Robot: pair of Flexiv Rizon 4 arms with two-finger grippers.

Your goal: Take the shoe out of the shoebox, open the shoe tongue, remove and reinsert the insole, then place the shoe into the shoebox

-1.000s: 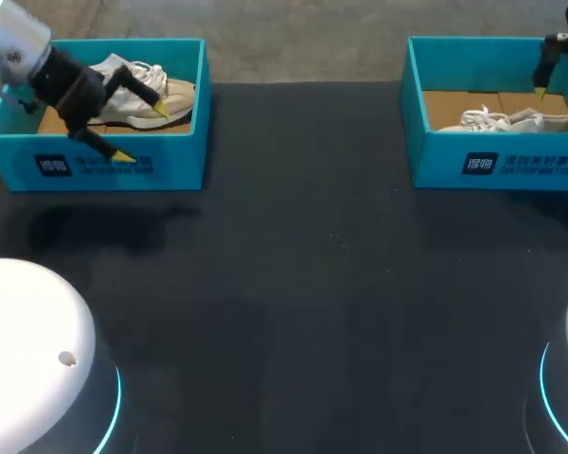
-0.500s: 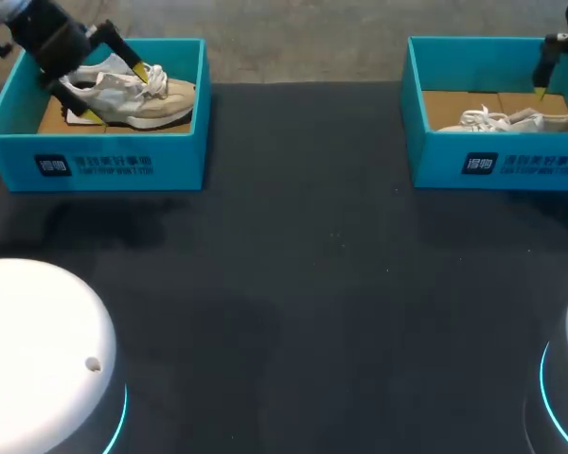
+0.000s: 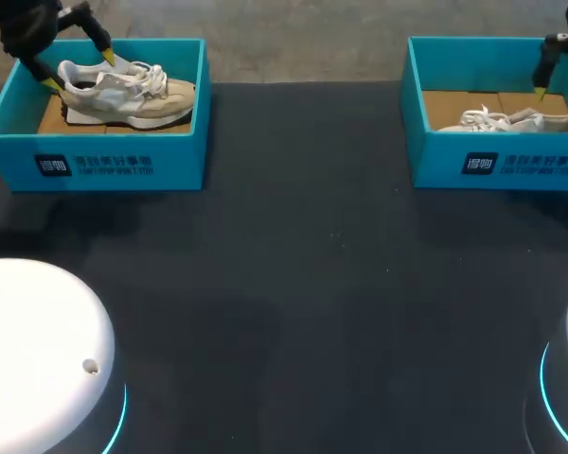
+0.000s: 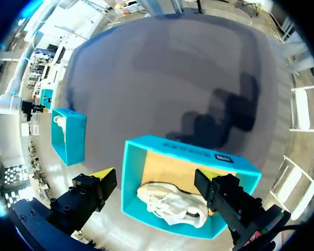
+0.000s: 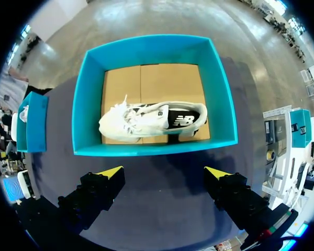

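Two teal shoeboxes sit on a dark table, with an open gripper above each.

The matte black table holds the left shoebox and the right shoebox at its far corners (both have cardboard-brown floors). A beige shoe with white laces sits inside the left shoebox, toe toward the middle. The left gripper hangs over its heel, fingers spread wide. A white shoe with a black panel lies in the right shoebox. Above it is the right gripper, fingers also wide apart, holding nothing.

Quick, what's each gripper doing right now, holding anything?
Left gripper: open, holding nothing, above the shoe.
Right gripper: open, holding nothing.
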